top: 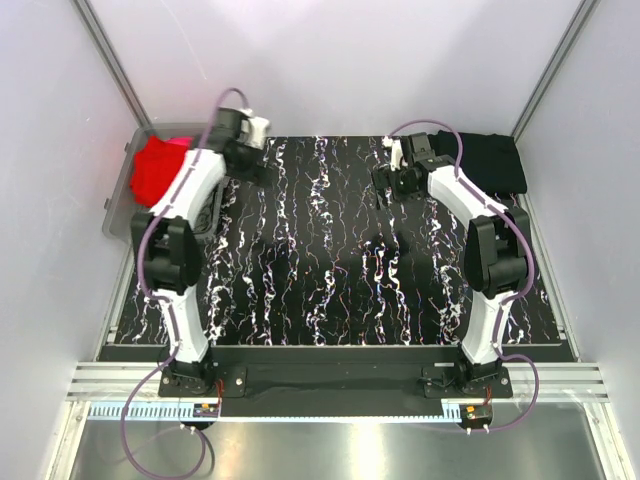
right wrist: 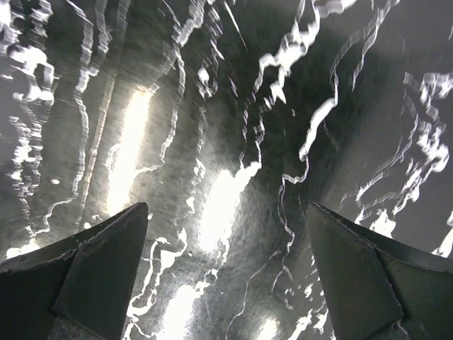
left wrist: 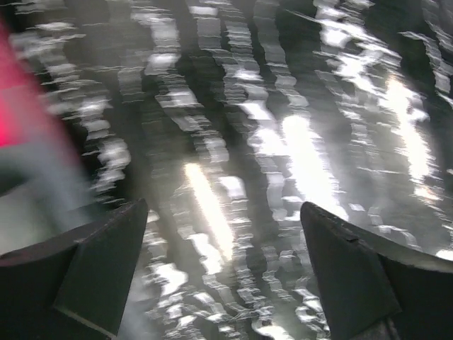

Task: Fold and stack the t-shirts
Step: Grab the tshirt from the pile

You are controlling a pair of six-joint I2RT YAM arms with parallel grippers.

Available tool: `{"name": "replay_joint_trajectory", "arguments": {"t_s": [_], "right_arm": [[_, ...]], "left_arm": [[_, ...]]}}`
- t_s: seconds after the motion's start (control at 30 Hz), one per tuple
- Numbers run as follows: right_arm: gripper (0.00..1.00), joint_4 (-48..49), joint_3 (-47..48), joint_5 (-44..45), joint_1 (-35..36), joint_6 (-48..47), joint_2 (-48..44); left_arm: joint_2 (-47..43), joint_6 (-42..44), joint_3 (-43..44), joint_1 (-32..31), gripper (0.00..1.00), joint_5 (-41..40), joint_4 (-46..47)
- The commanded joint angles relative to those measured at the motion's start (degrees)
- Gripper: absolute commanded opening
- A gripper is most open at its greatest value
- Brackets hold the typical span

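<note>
Pale walls (top: 330, 60) close in on three sides, and the surface (top: 330, 352) wears a black mat (top: 320, 280) veined with white like marble. That mat is our landmark. Just off its far left corner sits a grey bin (top: 118, 200), and bundled up in it is the red t-shirt (top: 160, 165), crumpled, not folded. Over at the mat's far right corner lies the black t-shirt (top: 495, 160), flat and squared off, dark against dark. The left pincer (top: 252, 165) hangs over the mat's far left edge, just beside the bin, with its jaws spread wide and nothing between them. The wrist view confirms it: two dark fingers (left wrist: 106, 276) stand well apart, with only the smeared marble pattern in the gap and a red blur at the left edge too streaked to make out. The right pincer (top: 392, 185) hovers over the far part of the mat, right of its centre and near the black t-shirt but not touching it, and its jaws gape too. Its own camera shows fingers (right wrist: 99, 273) wide apart over bare, glossy mat. Purple cables (top: 143, 265) loop along both arms. For lettering, small boards (top: 207, 407) sit beyond the mat's near edge by the arm bases, and anything printed on them is too tiny to read.
</note>
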Motion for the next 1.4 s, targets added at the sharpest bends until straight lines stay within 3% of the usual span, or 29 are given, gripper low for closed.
{"name": "replay_joint_trajectory", "arguments": {"t_s": [0.0,0.3,0.6,0.77,0.87,0.97,1.0,1.2,1.37], "right_arm": [[1.00,-2.16,4.40,-4.15,0.44,-4.90,-1.19],[0.92,-2.96,-0.60,-12.15,0.88,-4.92,-2.16],[0.92,-3.05,-2.98,-15.75,1.15,-5.01,-4.45],[0.92,-3.05,-4.12,-16.90,1.06,-5.09,-5.15],[0.92,-2.96,-4.82,-16.81,1.06,-5.35,-5.68],[0.91,-2.96,-5.00,-16.46,1.15,-5.53,-6.12],[0.91,-2.88,-5.00,-16.37,1.06,-5.62,-6.20],[0.91,-2.26,-5.09,-16.46,1.15,-6.76,-6.12],[1.00,-1.38,-1.41,-11.81,1.23,-6.50,-5.85]], "left_arm": [[-3.04,3.63,4.37,7.93,0.88,1.79,-0.97],[-4.98,7.59,-7.49,14.53,0.75,-6.12,5.51],[2.93,10.49,-1.52,16.12,0.70,-13.76,8.25],[7.15,12.07,1.12,16.12,0.65,-14.04,7.90],[7.86,12.51,1.30,16.12,0.56,-13.51,7.64],[6.90,11.64,1.12,16.21,0.17,-12.19,7.37],[5.94,10.94,1.03,15.86,0.00,-11.41,7.20],[-3.53,8.48,0.15,10.33,0.00,-10.25,6.32],[-11.46,6.89,3.57,3.84,0.00,-12.71,7.55]]}}
